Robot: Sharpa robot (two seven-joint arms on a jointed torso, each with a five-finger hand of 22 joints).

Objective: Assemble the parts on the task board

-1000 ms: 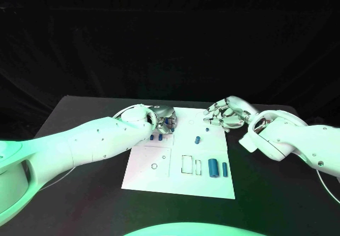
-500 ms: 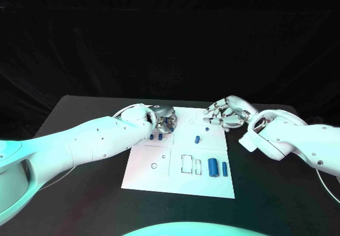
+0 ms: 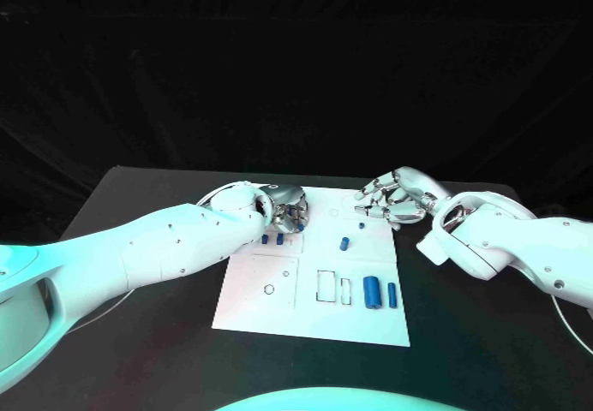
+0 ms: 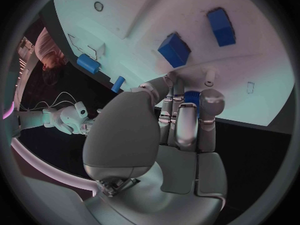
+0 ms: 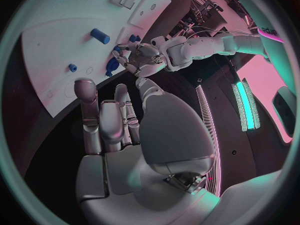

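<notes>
Item: board (image 3: 266, 310), white, lying mid-table (image 3: 123, 342); I am seeing it run from the far centre of the table toward the near edge.

Item: left hand (image 3: 287, 211), working over the board's far-left corner. In the left wrist view the fingers (image 4: 211, 105) are curling down together and a blue part (image 4: 192, 97) is sitting between their tips, touching the board; I am reading that hand as holding the part, though most of the piece is being hidden by the fingers.

Item: two blue blocks (image 4: 174, 49), lying just beyond those fingertips on the board; in the head view they are showing as a pair (image 3: 273, 241) near the board's left edge, beside the left hand.

Item: right hand (image 3: 396, 200), hanging over the board's far-right corner, apart from the surface. In the right wrist view its fingers (image 5: 86, 107) are partly bent and spread apart with nothing in them; I am calling the hand empty and loosely spread.

Item: large cylinder (image 3: 371, 290), lying near the board's right edge, toward the near side, with a thin rod (image 3: 392, 294) just beside it and an empty outline (image 3: 346, 286) on its other side.

Item: small peg (image 3: 344, 243), lying mid-board toward the far edge; a smaller blue part (image 3: 361, 226) is lying beyond it.
</notes>
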